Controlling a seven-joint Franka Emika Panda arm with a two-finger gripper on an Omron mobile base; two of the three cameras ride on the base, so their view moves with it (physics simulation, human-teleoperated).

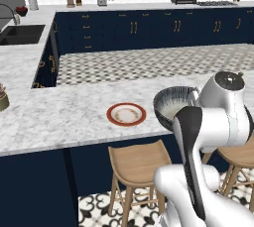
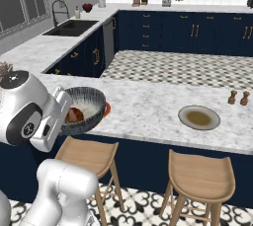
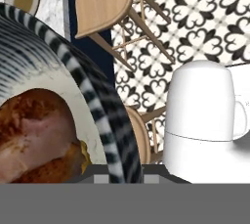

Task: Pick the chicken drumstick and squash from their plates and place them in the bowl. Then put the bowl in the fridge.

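Over the near worktop (image 2: 148, 106) edge the bowl (image 2: 86, 104) hangs tilted, end effector clamped shut on its rim, drumstick (image 3: 36, 140) inside; squash hard to make out. Risk I see: tilt it further on the way to the fridge and the food slides out.

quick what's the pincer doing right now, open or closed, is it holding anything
Pincer: closed on the rim of the bowl, which is lifted off the counter with the chicken drumstick inside.
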